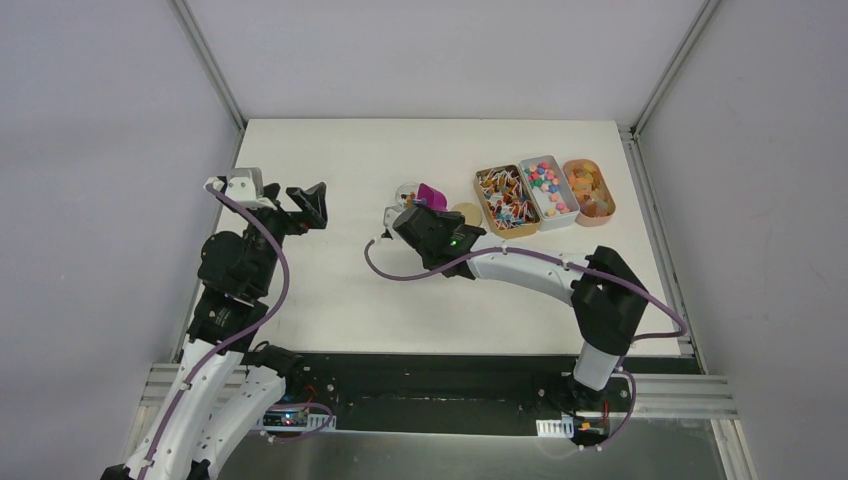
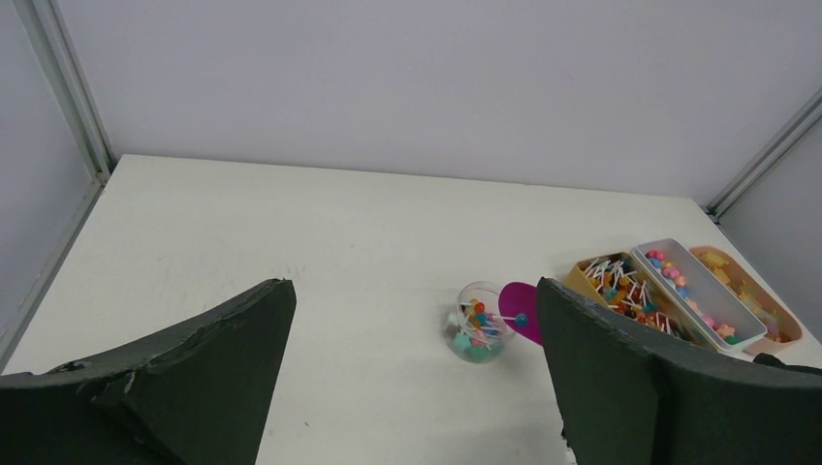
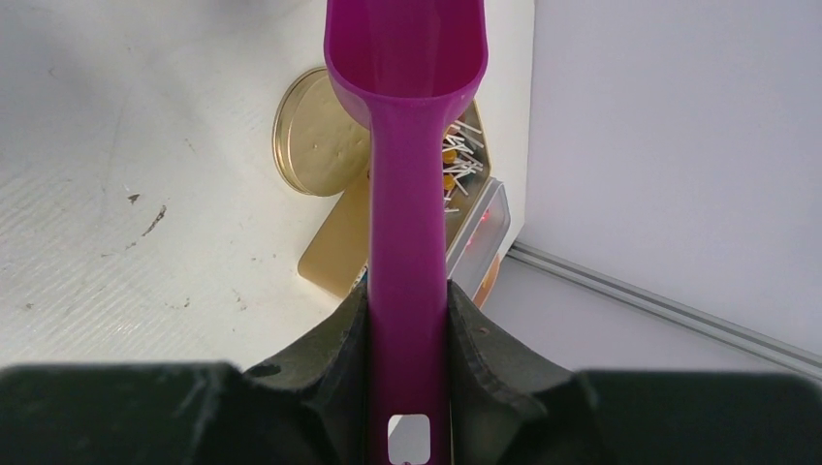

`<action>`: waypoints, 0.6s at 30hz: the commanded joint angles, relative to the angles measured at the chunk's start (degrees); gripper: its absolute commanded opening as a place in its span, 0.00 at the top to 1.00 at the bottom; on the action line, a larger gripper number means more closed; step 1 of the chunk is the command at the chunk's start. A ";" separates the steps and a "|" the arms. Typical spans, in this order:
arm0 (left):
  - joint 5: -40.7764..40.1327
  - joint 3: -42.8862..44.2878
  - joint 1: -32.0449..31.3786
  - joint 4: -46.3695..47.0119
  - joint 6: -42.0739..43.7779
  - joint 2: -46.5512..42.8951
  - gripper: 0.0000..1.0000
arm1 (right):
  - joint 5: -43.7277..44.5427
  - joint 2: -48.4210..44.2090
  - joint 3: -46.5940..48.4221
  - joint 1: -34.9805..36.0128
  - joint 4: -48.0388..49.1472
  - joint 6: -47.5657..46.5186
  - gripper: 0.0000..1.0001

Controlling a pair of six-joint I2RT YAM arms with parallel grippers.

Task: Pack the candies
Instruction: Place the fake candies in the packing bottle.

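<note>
Two fingers of the right hand (image 3: 407, 312) clamp the handle of the purple scoop (image 3: 407, 184), its bowl just beside a small glass jar (image 2: 477, 334). The left hand (image 1: 312, 206) gapes wide (well apart, at left). The candies (image 1: 548, 190) fill the middle tray (image 1: 566, 225), upper right.

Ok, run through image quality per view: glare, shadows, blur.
Top external: even, diffuse light, faint shadows. Left wrist: left gripper near-black, detail lost; jar sharp. Right wrist: scoop crisp, gold lid shows a soft sheen, right gripper underexposed.
</note>
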 commanded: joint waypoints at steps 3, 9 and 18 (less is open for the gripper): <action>-1.04 -0.32 0.39 2.22 0.92 -0.78 0.01 | 4.40 0.57 2.61 0.98 3.41 -3.51 1.00; -1.62 -0.48 0.39 2.22 0.97 -0.88 0.01 | 4.70 0.20 1.71 1.09 4.87 -4.22 1.00; -4.06 -0.96 0.39 2.21 -0.43 -0.35 0.01 | 2.40 -4.12 0.88 1.08 4.45 -2.24 1.00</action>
